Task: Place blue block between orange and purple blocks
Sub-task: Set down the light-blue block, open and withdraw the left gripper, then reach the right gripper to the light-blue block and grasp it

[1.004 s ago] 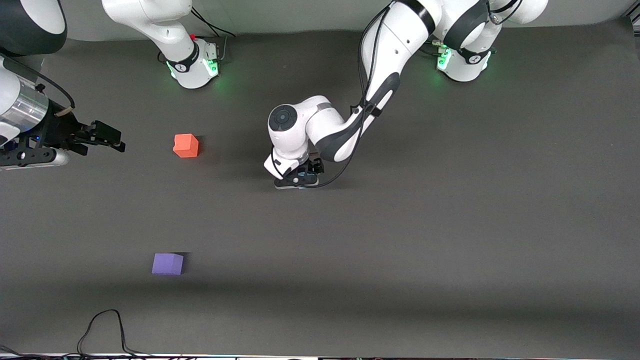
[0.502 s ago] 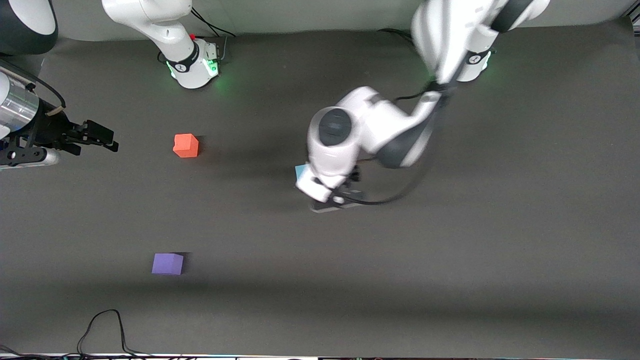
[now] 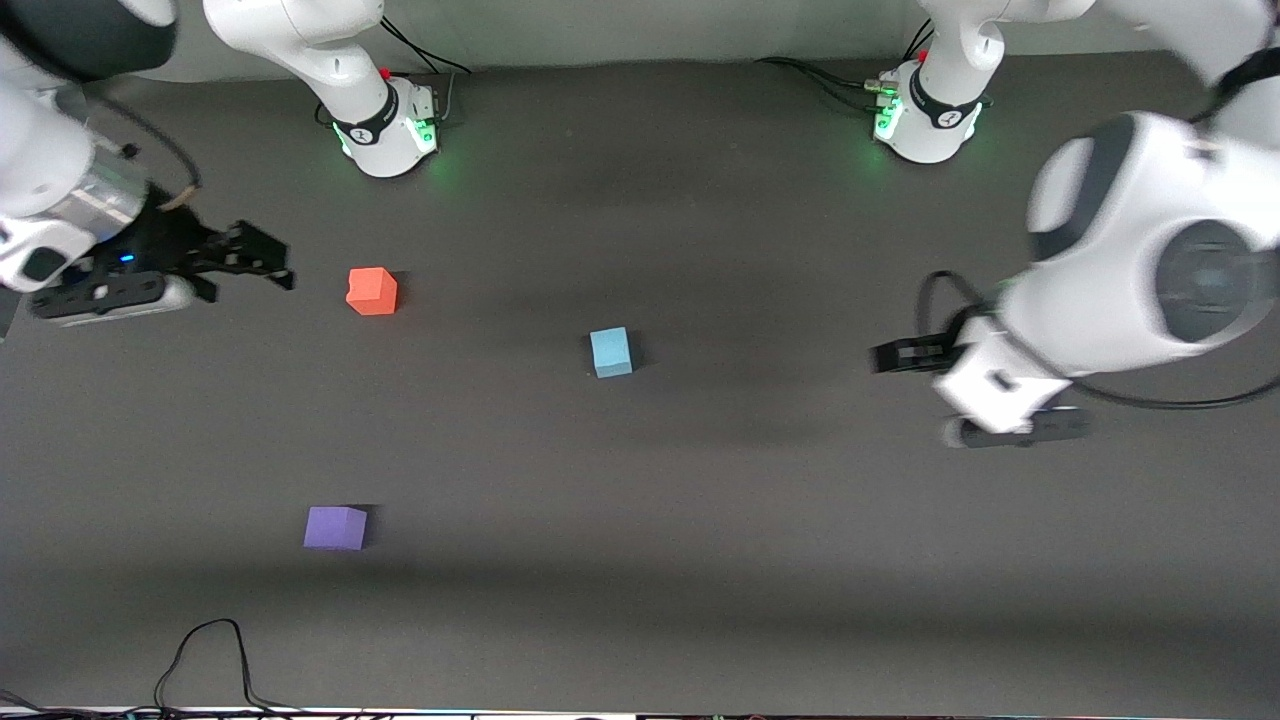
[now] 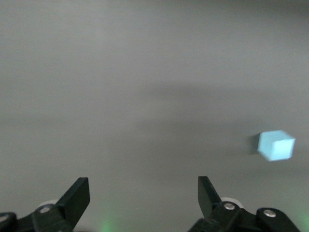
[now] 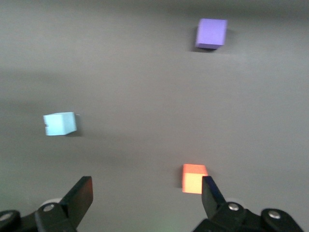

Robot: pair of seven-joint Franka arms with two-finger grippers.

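Note:
The light blue block [image 3: 611, 352] stands alone on the dark mat in the middle of the table, toward the left arm's end from the other two cubes. The orange block [image 3: 371, 291] lies farther from the front camera than the purple block [image 3: 335, 527]. My left gripper [image 3: 885, 357] is open and empty, up over the mat toward the left arm's end; its wrist view [image 4: 143, 186] shows the blue block [image 4: 275, 145] off to one side. My right gripper [image 3: 275, 262] is open and empty high above the mat. Its wrist view [image 5: 145, 186] shows the orange [image 5: 194, 178], blue [image 5: 60, 123] and purple [image 5: 211, 33] blocks.
The two arm bases [image 3: 385, 130] [image 3: 925, 120] stand along the mat's edge farthest from the front camera. A black cable [image 3: 205, 650] loops on the mat at the edge nearest that camera, near the purple block.
The left gripper has let go of the blue block, risen and swung away toward the left arm's end. The blue block now stands uncovered. The right gripper has moved slightly toward the orange block.

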